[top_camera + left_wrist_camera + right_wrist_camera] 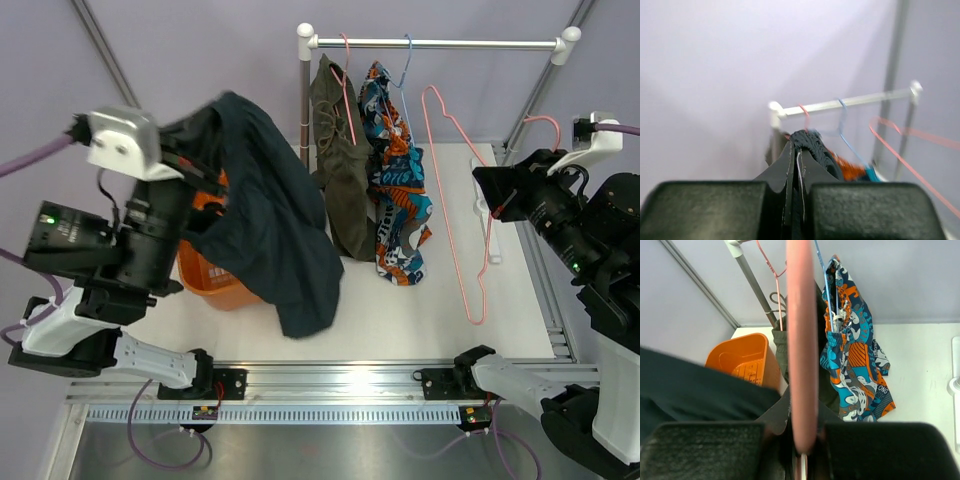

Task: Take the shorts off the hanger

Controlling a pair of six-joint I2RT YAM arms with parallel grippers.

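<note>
My left gripper (203, 158) is shut on dark navy shorts (270, 215) and holds them up over an orange basket (205, 275); the cloth bunches between its fingertips in the left wrist view (810, 143). My right gripper (492, 197) is shut on an empty pink hanger (452, 190), whose bar runs blurred up the right wrist view (801, 340). Olive shorts (340, 160) on a pink hanger and patterned blue-orange shorts (400, 190) on a blue hanger hang from the rack rail (435, 43).
The rack's white post (305, 90) stands just right of the held shorts. The orange basket (742, 360) sits at the left of the white table (400, 320). A slanted frame pole (100, 45) runs at the back left.
</note>
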